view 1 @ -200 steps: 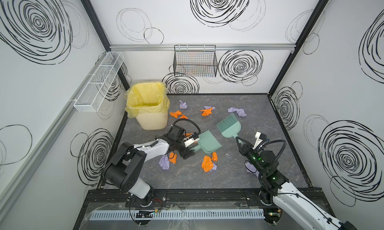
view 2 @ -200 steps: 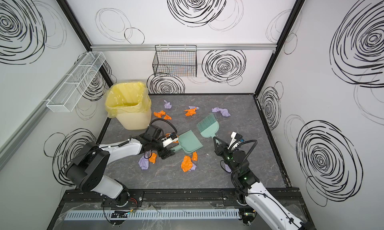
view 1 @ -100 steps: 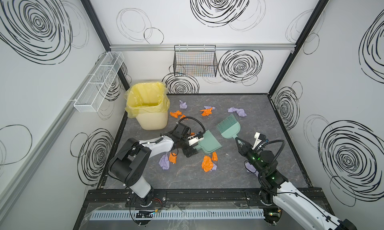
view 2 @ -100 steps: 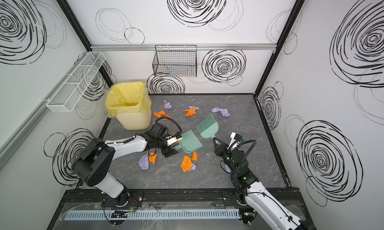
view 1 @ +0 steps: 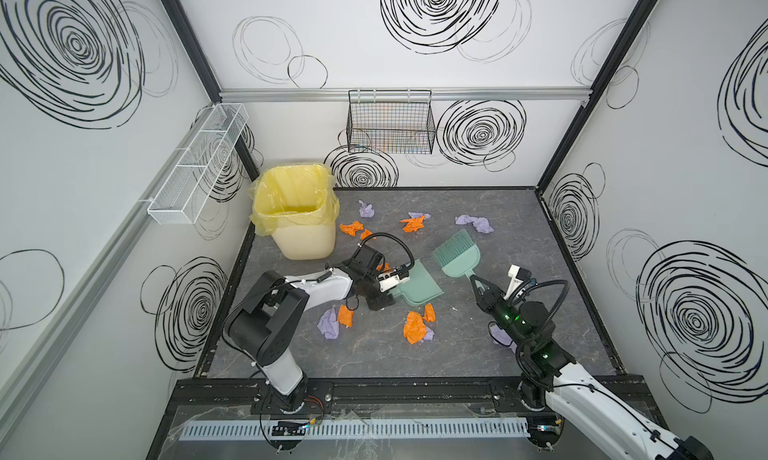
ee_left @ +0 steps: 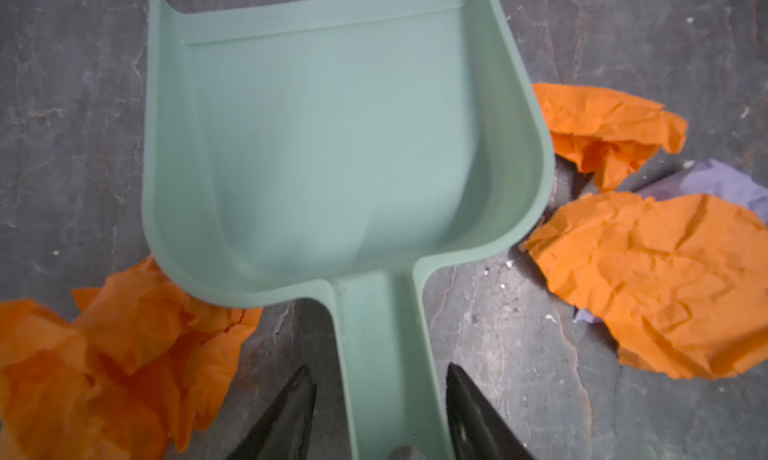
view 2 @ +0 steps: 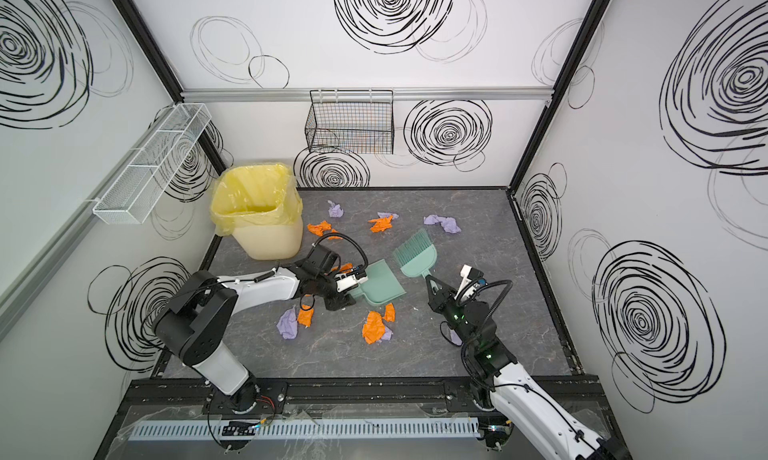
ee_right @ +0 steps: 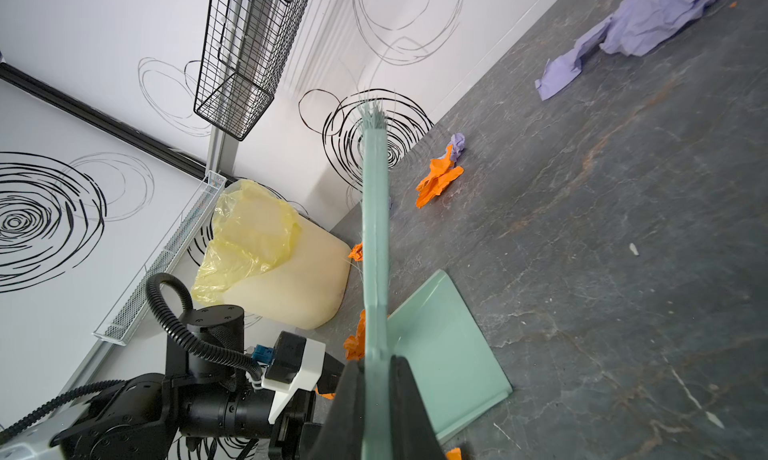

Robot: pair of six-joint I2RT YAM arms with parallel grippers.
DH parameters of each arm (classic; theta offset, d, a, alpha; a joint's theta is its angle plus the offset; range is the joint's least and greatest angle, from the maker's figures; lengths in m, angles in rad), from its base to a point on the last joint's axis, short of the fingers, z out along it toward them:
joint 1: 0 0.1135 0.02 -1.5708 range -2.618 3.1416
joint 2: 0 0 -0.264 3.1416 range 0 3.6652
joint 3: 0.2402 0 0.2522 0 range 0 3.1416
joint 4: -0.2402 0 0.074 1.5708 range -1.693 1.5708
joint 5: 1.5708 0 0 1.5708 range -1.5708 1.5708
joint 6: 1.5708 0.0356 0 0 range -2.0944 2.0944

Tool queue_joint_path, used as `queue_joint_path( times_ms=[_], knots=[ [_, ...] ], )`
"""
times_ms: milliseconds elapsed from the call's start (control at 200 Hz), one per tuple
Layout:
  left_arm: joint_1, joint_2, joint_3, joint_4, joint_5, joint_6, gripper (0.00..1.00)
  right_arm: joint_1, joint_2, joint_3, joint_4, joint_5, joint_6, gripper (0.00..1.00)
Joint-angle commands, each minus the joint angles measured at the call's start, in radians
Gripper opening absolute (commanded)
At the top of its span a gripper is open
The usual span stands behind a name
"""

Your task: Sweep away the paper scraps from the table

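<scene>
Left wrist view: paper scraps [ee_left: 648, 279] flank bare dustpan [ee_left: 332, 125].

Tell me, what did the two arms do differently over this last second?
The left gripper shifted slightly at the dustpan and narrowed its jaws around its handle. Slim gaps still show on both sides, so it isn't clamped yet. Unchanged: the right gripper stays shut on the brush, the dustpan lies where it was, and the paper scraps haven't moved.
</scene>
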Motion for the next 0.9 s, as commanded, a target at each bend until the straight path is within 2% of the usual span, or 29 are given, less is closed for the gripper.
queue_joint_path(
  times_ms=[0, 240, 460, 645, 895],
  knots=[
    [-0.004, -0.014, 0.005, 0.008, 0.009, 0.013, 0.5, -0.007, -0.007, 0.003, 0.041, -0.008, 0.007, 0.0],
    [-0.016, -0.058, 0.024, 0.032, 0.031, -0.041, 0.44, -0.009, -0.045, 0.014, -0.015, 0.006, -0.004, 0.0],
    [-0.1, 0.018, 0.101, 0.039, -0.01, -0.055, 0.42, -0.021, -0.107, 0.032, -0.093, 0.005, -0.009, 0.0],
    [-0.114, 0.046, 0.136, 0.088, -0.002, -0.104, 0.4, -0.023, -0.163, 0.024, -0.135, 0.013, -0.001, 0.0],
    [-0.097, -0.054, 0.077, 0.059, -0.048, -0.098, 0.6, -0.029, -0.21, 0.018, -0.18, 0.018, -0.008, 0.0]
  ],
)
